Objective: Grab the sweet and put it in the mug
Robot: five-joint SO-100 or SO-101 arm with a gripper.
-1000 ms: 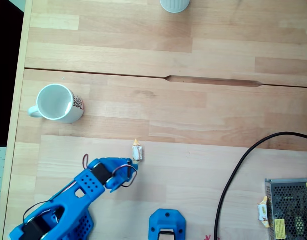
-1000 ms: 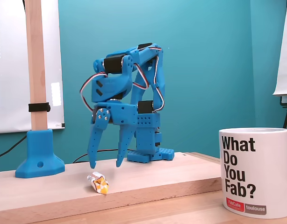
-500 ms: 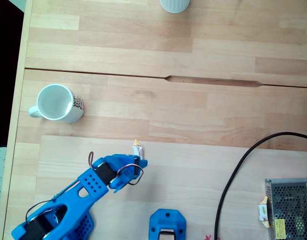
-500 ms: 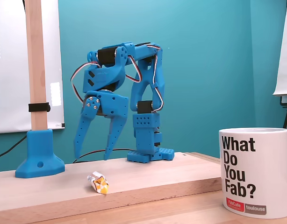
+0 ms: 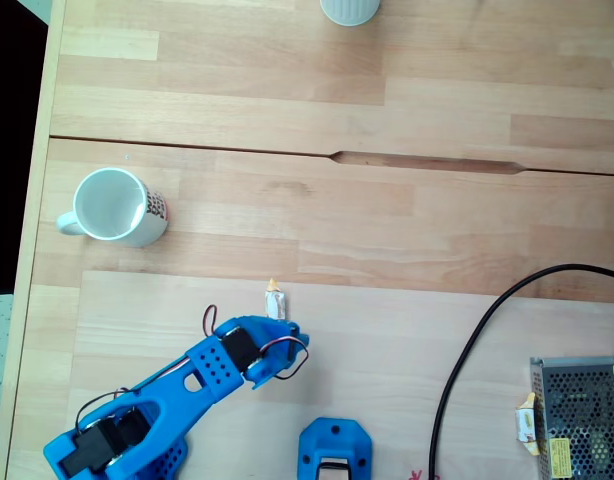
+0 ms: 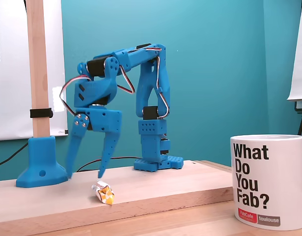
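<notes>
Reaching for the sweet (image 6: 103, 192) — spread fingers (image 6: 102, 171) hang just beside it, empty, near the counter's (image 5: 387, 230) front edge. Next: lower, straddle it, squeeze, carry to the mug (image 5: 112, 206).

Tiny sweet (image 5: 275, 303) in white wrapper with yellowish twisted ends, flat on light wood (image 6: 103, 192), lengthwise toward 12 o'clock in the top-down fixed view. White mug (image 5: 112, 207), upright, mouth open, handle toward 9 o'clock, well apart at 10 o'clock from the sweet; black lettering on side (image 6: 267, 182).
</notes>
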